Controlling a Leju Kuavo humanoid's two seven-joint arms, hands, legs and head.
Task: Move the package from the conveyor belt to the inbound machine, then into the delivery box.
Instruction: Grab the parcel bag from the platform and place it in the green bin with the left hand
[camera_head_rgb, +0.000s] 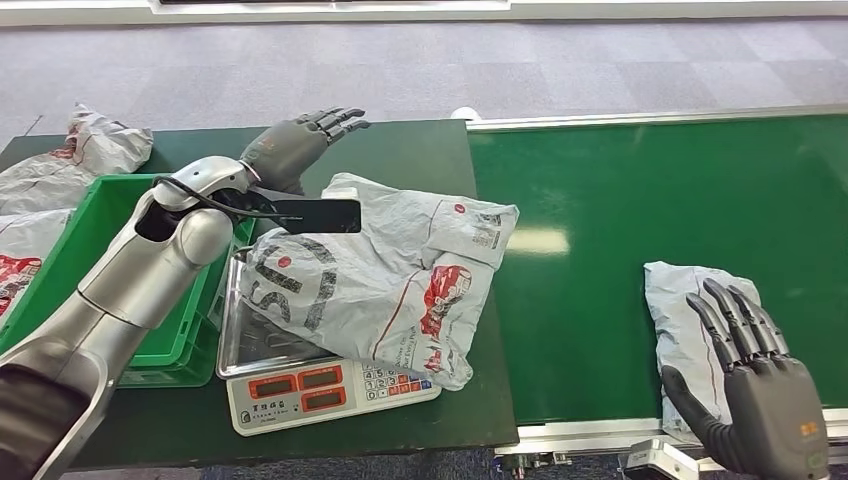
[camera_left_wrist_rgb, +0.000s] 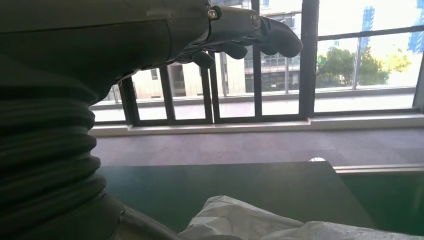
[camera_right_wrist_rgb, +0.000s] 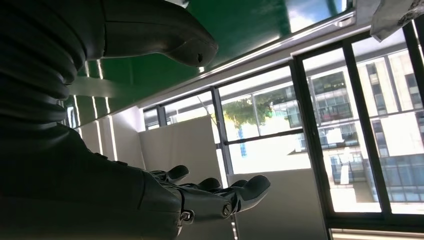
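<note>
Pkg (camera_head_rgb: 385, 285) on scale (camera_head_rgb: 330, 388); green bin (camera_head_rgb: 95, 215) beside.

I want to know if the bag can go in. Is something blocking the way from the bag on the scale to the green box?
Only the robot's own left arm reaches across between the bag on the scale and the green box.

Even overhead light, belt (camera_head_rgb: 660, 250) glare; wrist views backlit — windows blown out
</note>
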